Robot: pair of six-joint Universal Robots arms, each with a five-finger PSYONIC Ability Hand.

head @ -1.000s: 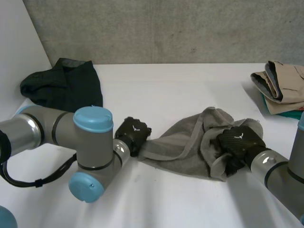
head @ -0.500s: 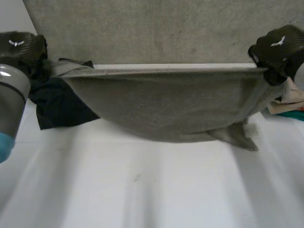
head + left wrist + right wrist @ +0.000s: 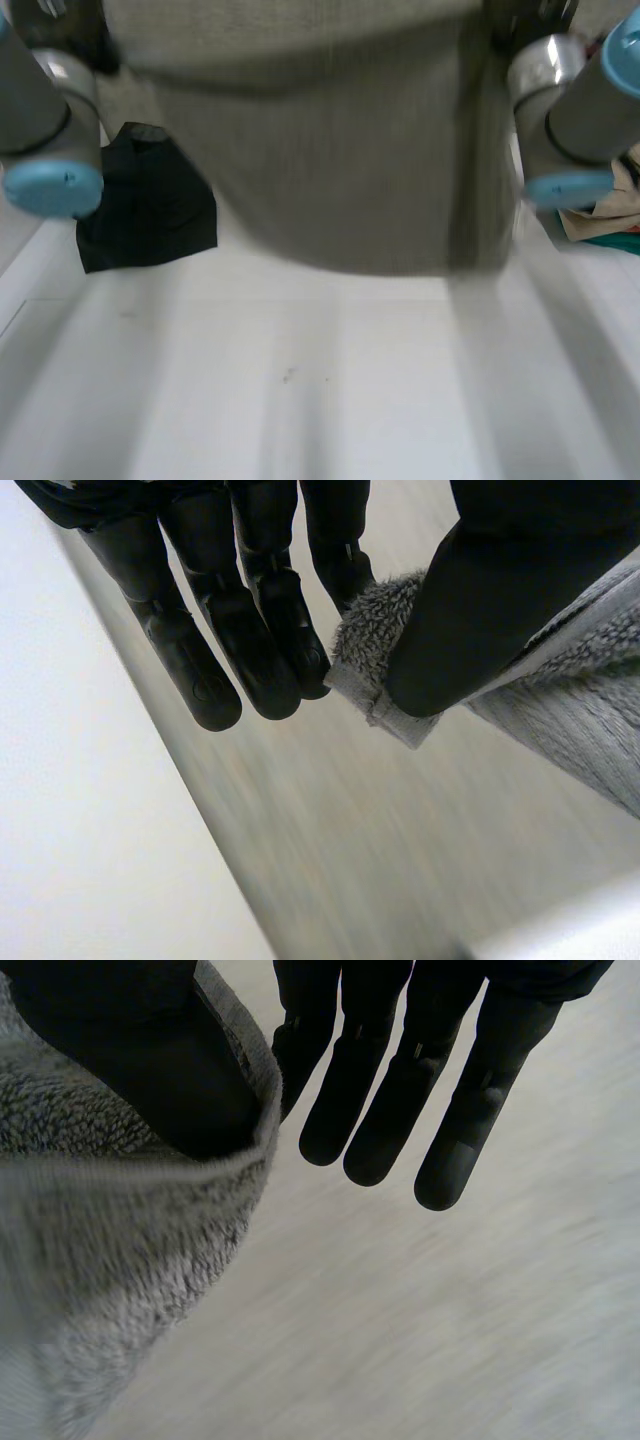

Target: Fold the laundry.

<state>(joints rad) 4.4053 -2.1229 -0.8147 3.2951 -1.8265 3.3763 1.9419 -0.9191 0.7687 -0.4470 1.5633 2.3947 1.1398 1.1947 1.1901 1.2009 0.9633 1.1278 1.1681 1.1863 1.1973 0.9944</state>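
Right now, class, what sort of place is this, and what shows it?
Likely a robot laundry-folding bench: a white table, a grey towel pinched by the left hand and right hand, a black garment beside.

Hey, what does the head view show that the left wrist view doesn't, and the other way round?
Head view: the towel hanging spread wide between both arms above the table, with a black garment and a stack of folded clothes lying on it. Left wrist view: the left hand close up, thumb pinching a towel corner against a finger. Both: the grey towel, held up.
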